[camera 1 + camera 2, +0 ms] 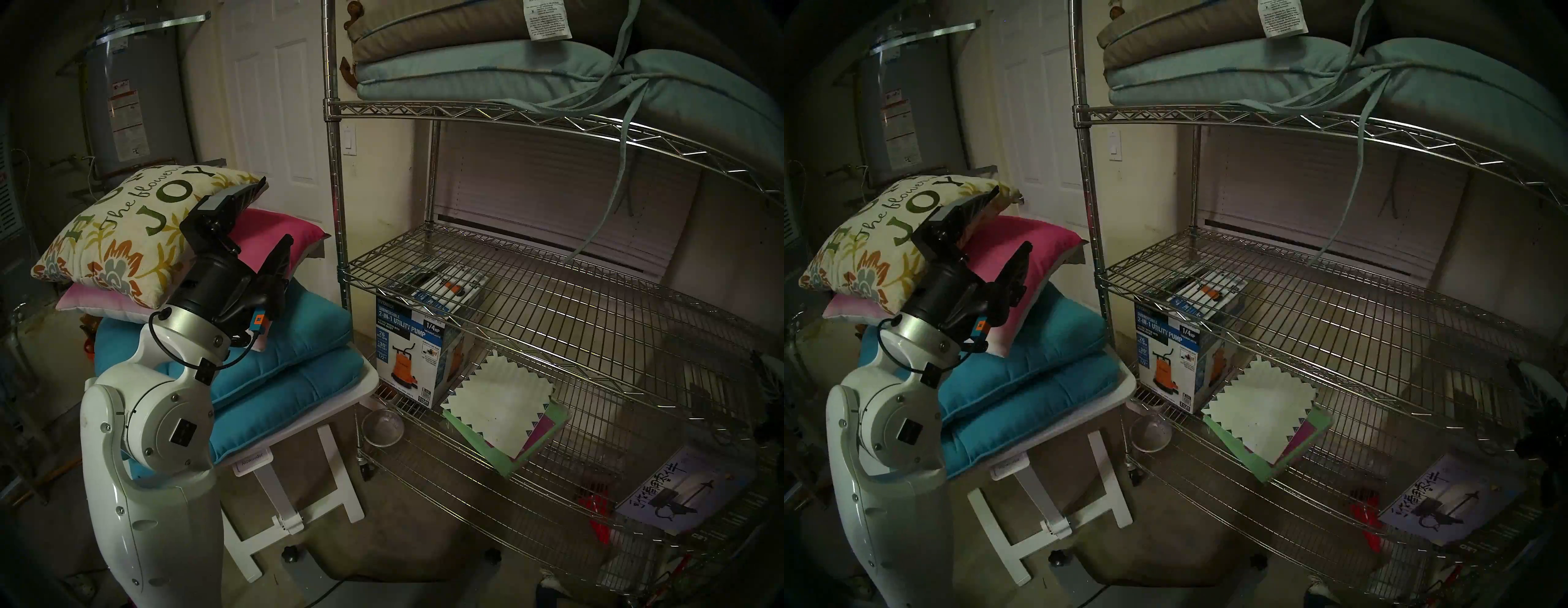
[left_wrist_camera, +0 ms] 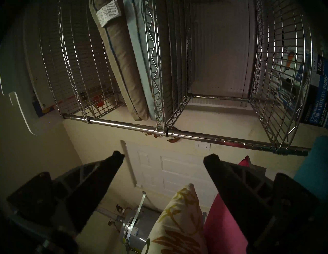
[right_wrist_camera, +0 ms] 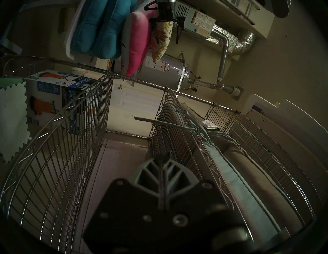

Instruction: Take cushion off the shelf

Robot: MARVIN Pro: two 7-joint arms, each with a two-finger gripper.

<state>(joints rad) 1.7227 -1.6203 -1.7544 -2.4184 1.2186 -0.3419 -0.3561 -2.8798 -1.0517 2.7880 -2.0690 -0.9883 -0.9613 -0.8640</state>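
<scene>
Flat cushions [image 1: 488, 72], lengthwise along shelf [image 1: 551, 297]

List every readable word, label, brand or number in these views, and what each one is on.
"JOY" and "The flower": floral pillow on the pile beside the shelf.
"SUBMERSIBLE 2-IN-1 UTILITY PUMP", "1/4 HP", "26", "30": pump box.
Care tag on the tan cushion: too small.
Water heater labels: blurred.
Handwritten characters on the card on the lowest tier: not legible.

A tall chrome wire shelf [image 1: 551, 297] stands upright on casters. On its upper tier lie two flat cushions, a tan cushion [image 1: 441, 29] stacked on a pale blue cushion [image 1: 466, 68].
</scene>
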